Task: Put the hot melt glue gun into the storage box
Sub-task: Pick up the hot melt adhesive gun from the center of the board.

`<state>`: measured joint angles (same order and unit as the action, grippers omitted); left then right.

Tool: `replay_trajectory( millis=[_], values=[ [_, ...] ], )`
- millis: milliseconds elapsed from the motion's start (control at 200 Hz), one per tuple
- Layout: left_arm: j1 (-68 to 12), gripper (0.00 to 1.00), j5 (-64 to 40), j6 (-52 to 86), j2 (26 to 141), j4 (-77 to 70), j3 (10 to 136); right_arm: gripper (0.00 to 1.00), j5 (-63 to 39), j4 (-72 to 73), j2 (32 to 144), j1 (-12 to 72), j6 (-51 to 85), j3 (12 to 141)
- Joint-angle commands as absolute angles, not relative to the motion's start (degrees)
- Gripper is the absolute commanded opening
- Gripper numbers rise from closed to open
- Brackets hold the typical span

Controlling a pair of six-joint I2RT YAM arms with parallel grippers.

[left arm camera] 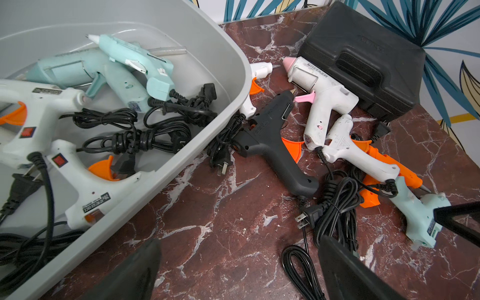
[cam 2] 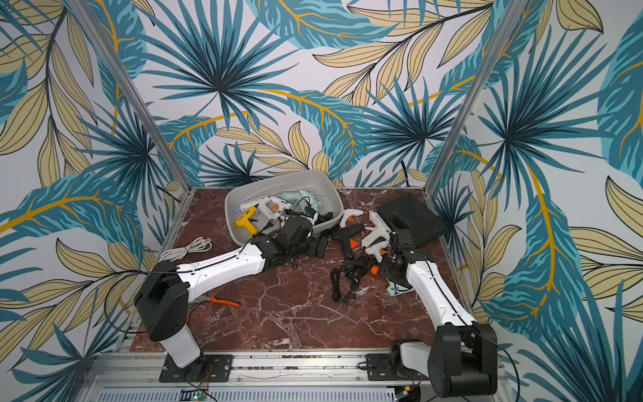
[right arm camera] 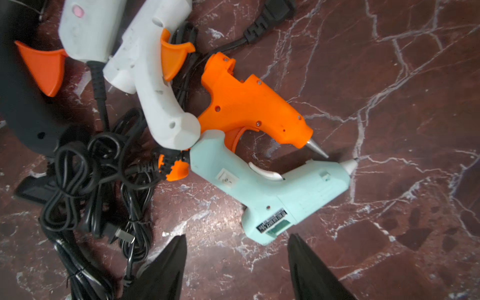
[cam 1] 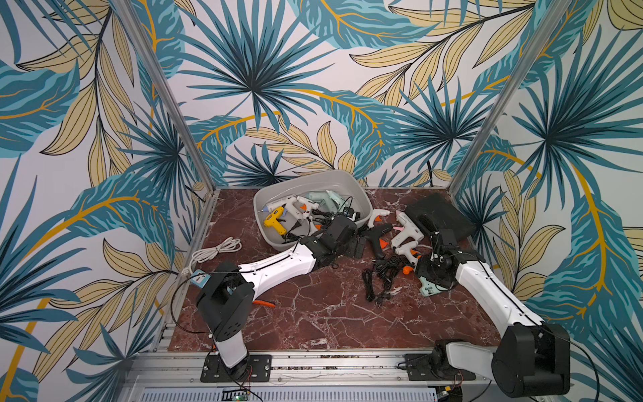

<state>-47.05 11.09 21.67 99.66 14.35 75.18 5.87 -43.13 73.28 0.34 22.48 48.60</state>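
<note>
- Both top views show the storage box (cam 1: 306,182) at the far side of the table (cam 1: 330,313), with a yellow glue gun (cam 1: 275,221) inside. The left wrist view misses that gun but shows mint and white guns and black cords in the box.
- We see the mint glue gun (right arm camera: 272,192) whole only in the right wrist view. It lies flat on the table, outside the box, against an orange glue gun (right arm camera: 249,104) and a white glue gun (right arm camera: 155,91). In the top views the right arm covers most of it.
- Left jaws: spread wide, holding nothing, over bare table just beside the box wall.
- Right jaws: apart, gripping nothing. The rear end of the mint gun's body sits just ahead of the gap between the tips.
- A black glue gun (left arm camera: 270,137) and a tangle of black cords (right arm camera: 91,168) lie between the mint gun and the box.
- A black hard case (cam 1: 442,212) stands beyond them at the table's right edge.
- Orange-handled pliers (cam 2: 222,301) and a white cable (cam 1: 215,250) lie by the left arm.
</note>
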Motion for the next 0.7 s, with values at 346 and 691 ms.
replay_trajectory(
  millis=[346,691],
  values=[
    [-46.2,1.00,16.0,21.4,96.0,13.8,74.1,0.61,8.5,-41.1,85.7,0.1,12.8,52.9],
    [-44.4,1.00,15.5,22.8,94.0,13.5,72.6,0.58,7.9,-39.2,91.3,0.1,10.5,54.6]
  ],
)
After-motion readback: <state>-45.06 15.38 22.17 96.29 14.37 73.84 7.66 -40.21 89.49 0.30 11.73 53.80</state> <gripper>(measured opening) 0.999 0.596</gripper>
